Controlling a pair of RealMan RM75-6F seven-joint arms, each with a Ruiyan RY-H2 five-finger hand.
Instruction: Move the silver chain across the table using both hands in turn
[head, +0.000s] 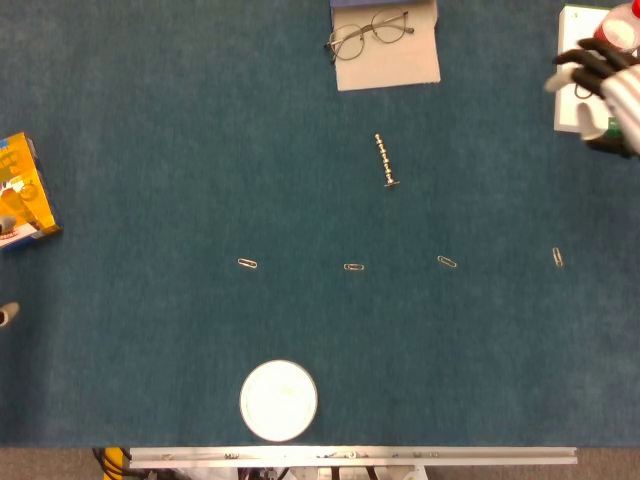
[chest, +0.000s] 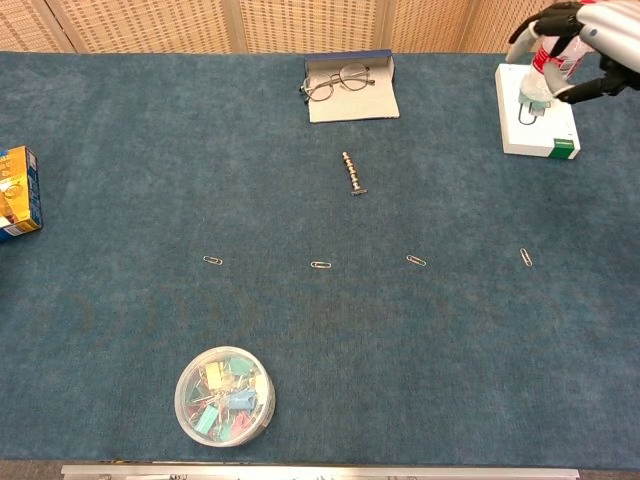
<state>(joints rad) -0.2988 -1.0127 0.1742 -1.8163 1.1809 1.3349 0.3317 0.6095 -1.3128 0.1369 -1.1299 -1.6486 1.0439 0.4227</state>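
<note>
The right hand is seen at the far right edge of the tabletop, above the white box and in front of the plastic bottle. Its fingers are spread and nothing is held in them. The left hand is almost wholly out of frame; only two pale tips, probably of its fingers, show at the left edge of the head view, so its state cannot be told.

The silver chain is laid straight near the centre of the tabletop, well apart from both hands and untouched. It is judged that this central position is meant to keep the chain within reach of either arm, as hand-to-hand transfer requires.

The remaining items are listed by size. The round container of binder clips is placed at the near edge. The orange carton is set at the left edge. The spectacles are rested on a grey case at the far edge. Four paper clips are spaced in a row across the tabletop, probably as position markers for the chain.
</note>
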